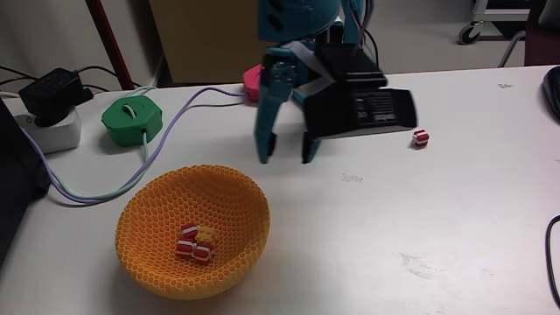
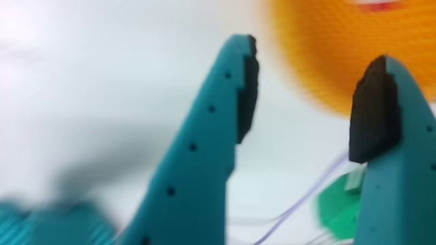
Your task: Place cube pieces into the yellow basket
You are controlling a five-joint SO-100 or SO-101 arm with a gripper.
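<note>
The yellow basket [image 1: 192,230], a honeycomb-lattice bowl, sits at the front left of the white table in the fixed view. Inside it lie red-and-white striped cube pieces [image 1: 193,248] and one yellow-orange cube [image 1: 206,234]. A single striped cube [image 1: 421,137] rests on the table at the right. My teal gripper [image 1: 287,159] hangs open above the table behind the basket, with nothing between its fingers. The wrist view is blurred; there the gripper [image 2: 306,95] stands open, with the basket [image 2: 327,54] at the top right.
A green hexagonal puck [image 1: 132,117] with a cable and a pink puck [image 1: 254,81] sit behind the basket. A black adapter on a white power strip [image 1: 51,131] lies at the far left. The green puck [image 2: 337,207] also shows in the wrist view.
</note>
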